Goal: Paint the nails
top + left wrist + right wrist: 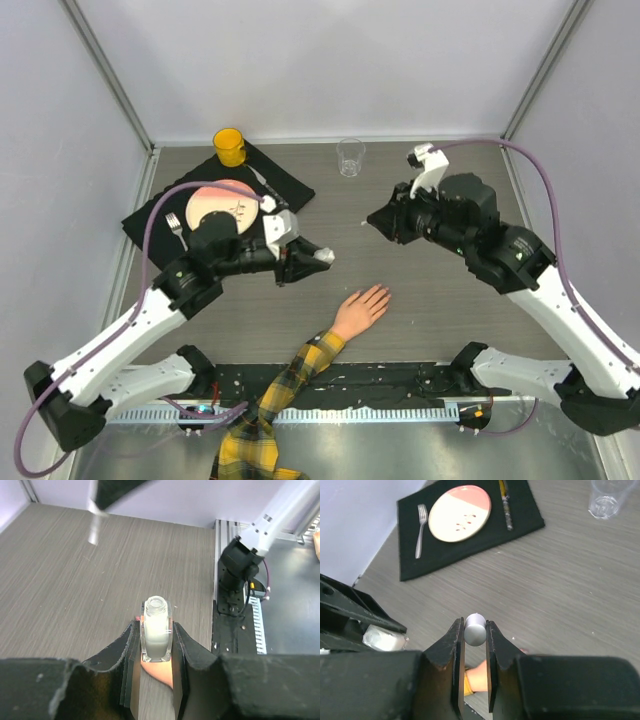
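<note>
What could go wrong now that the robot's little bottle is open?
1. The bottle in the left gripper has no cap on. If it tips, polish could spill on the table or the mannequin hand.
2. The right gripper pinches the round cap only at its tips, so the cap might slip out.
3. The nails are tiny, so polish could easily smear onto the fingers.

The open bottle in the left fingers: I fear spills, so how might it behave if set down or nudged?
Probably tippy: the bottle looks tall and narrow, and its uncapped neck could spill. Its clear, smooth walls suggest glass, likely slippery and breakable. The left fingers clamp its flat sides, which should hold.
</note>
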